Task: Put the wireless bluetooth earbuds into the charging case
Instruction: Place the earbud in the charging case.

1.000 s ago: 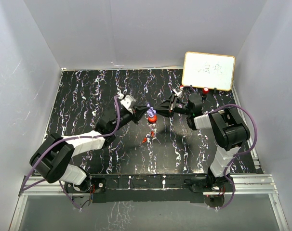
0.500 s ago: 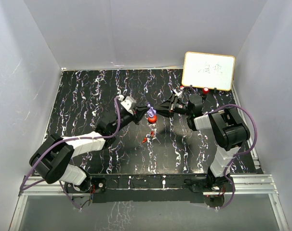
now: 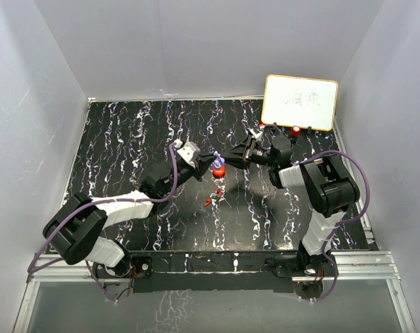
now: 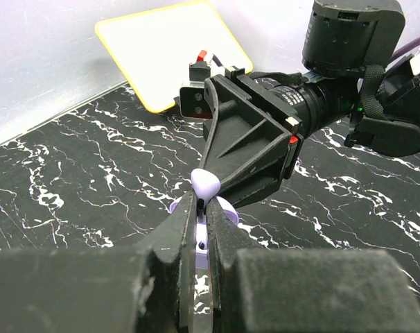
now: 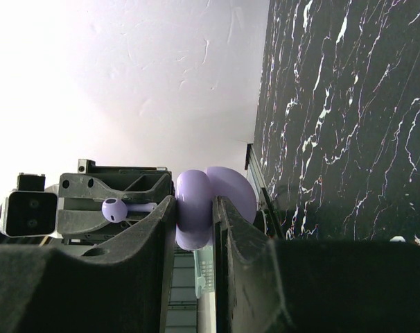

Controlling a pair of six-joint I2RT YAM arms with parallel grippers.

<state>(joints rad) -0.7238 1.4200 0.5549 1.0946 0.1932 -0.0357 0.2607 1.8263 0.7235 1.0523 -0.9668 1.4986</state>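
My left gripper [image 4: 202, 214] pinches a lavender earbud [image 4: 206, 184] — my right gripper [image 5: 194, 207] clamps the lavender charging case [image 5: 229, 186] just beside it.

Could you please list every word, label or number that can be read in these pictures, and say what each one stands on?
Whiteboard: a few dark handwritten strokes, too small and blurred to read.
Lavender earbud: no text or marking visible.
Lavender charging case: no text or marking visible.
No other readable text shows in any view.
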